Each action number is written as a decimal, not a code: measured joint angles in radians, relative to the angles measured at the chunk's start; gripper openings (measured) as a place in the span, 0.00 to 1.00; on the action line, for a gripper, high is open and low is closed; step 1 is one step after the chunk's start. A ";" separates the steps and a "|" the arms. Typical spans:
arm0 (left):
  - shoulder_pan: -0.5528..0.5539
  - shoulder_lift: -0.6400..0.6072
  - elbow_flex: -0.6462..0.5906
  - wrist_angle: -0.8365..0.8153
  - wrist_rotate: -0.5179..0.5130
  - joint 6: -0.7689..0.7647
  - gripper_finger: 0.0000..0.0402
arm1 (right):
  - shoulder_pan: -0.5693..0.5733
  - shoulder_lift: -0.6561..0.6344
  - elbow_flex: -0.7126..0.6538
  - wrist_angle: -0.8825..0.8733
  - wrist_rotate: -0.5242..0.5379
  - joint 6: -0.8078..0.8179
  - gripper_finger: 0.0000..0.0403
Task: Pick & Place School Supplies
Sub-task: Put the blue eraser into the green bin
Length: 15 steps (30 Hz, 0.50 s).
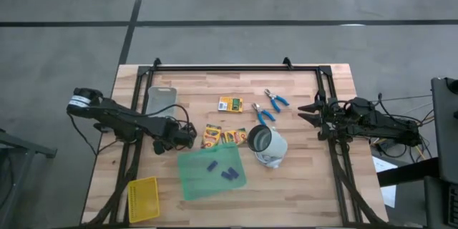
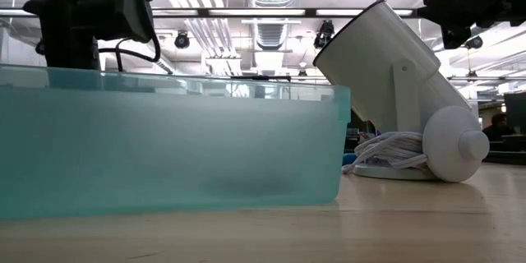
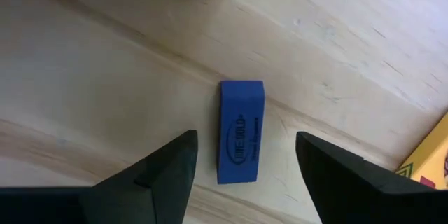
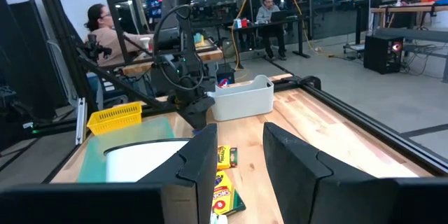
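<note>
Wooden slats form the counter (image 1: 300,179), fenced by a dark frame, with an open workshop beyond where seated people show in the right wrist view. Largest on the surface is a green tray (image 1: 207,173) with a few blue erasers lying in it; next come a white lamp (image 1: 268,145), a pale bin (image 1: 160,100) and a yellow basket (image 1: 142,199) at the near left corner. Three crayon boxes lie near the middle, one (image 1: 230,104) apart and two (image 1: 220,137) side by side just above the tray; two blue-handled pliers (image 1: 269,107) lie to their right.

Left pincer (image 3: 245,164): over the counter just left of the paired boxes, fingers spread wide, straddling a single blue eraser (image 3: 241,130) that lies flat on the bare wood, clear of both fingers. Right pincer (image 4: 239,157): waiting near the right rail, fingers partly apart, holding nothing.

Handling, as judged: the eraser is probably light, slightly yielding and grippy rather than slick, not fragile. Its long sides lie between the fingers, so pinching across the narrow width at mid-length should seat it squarely; an off-centre pinch could let it pivot.
</note>
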 joint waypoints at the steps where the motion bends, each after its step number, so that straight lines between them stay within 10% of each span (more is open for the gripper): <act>1: 0.000 0.000 0.000 0.000 0.004 0.001 0.62 | 0.000 0.000 0.000 0.000 0.000 0.000 0.28; 15: 0.021 0.006 0.046 -0.108 0.166 0.020 0.59 | 0.000 0.000 0.000 0.000 0.000 0.000 0.28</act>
